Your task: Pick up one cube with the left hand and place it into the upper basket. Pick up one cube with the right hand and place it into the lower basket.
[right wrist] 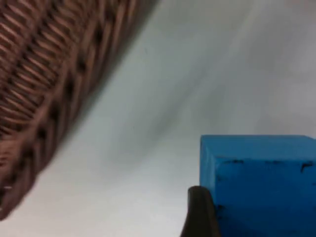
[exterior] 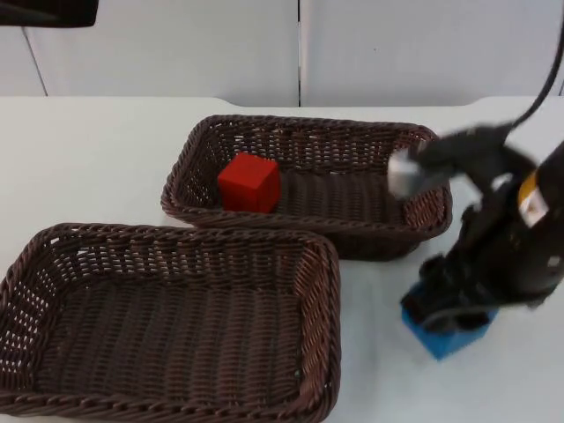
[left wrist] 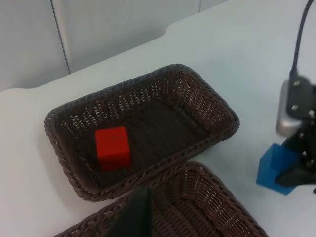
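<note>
A red cube [exterior: 250, 182] [left wrist: 113, 147] lies in the left part of the upper wicker basket [exterior: 414, 134] [left wrist: 217, 101]. The lower basket [exterior: 328, 264] [left wrist: 217, 195] holds nothing. A blue cube [exterior: 449, 335] [left wrist: 276, 168] [right wrist: 261, 182] sits to the right of both baskets, close above or on the table. My right gripper [exterior: 451, 304] [left wrist: 298, 168] reaches down over it and is shut on it; one fingertip [right wrist: 200, 212] presses its side. My left gripper [left wrist: 136, 217] waits high above the near edge of the lower basket.
The upper basket's wall [right wrist: 44, 94] stands close beside the blue cube. The white table [exterior: 97, 150] ends at a grey partition wall [exterior: 176, 44] behind the baskets.
</note>
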You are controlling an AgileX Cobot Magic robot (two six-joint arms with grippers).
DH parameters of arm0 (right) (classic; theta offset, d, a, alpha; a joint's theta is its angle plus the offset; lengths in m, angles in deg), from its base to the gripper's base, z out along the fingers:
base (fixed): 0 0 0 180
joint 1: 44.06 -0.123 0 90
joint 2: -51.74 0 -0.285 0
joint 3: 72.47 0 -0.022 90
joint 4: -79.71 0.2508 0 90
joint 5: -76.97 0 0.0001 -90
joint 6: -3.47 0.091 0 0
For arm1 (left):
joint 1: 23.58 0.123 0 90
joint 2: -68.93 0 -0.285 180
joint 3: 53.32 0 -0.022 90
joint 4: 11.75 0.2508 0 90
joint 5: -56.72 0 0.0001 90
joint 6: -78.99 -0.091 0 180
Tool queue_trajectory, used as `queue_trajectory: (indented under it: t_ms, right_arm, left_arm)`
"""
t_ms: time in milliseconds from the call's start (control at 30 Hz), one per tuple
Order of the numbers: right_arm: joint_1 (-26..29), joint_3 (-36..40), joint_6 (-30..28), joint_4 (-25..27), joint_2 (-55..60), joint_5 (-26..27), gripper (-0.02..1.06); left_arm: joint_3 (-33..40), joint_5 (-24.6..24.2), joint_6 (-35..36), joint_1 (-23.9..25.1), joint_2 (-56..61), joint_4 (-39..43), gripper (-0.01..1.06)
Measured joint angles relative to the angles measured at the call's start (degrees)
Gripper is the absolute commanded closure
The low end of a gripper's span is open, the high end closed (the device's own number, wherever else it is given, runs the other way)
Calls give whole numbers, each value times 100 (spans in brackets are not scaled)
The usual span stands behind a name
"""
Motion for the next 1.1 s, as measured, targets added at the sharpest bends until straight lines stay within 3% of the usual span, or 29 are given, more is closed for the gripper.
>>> queue_trajectory:
  t_ms: [400, 833, 1100]
  right_arm:
    - [0, 0, 0, 0, -1607, -77, 105]
    - [-28, 0, 0, 0, -1649, -35, 105]
    - [-585, -363, -105, 0, -1493, 25, 105]
  left_arm:
    - [0, 0, 0, 0, 0, 0, 0]
    - [0, 0, 0, 0, 0, 0, 0]
    - [0, 0, 0, 0, 0, 0, 0]
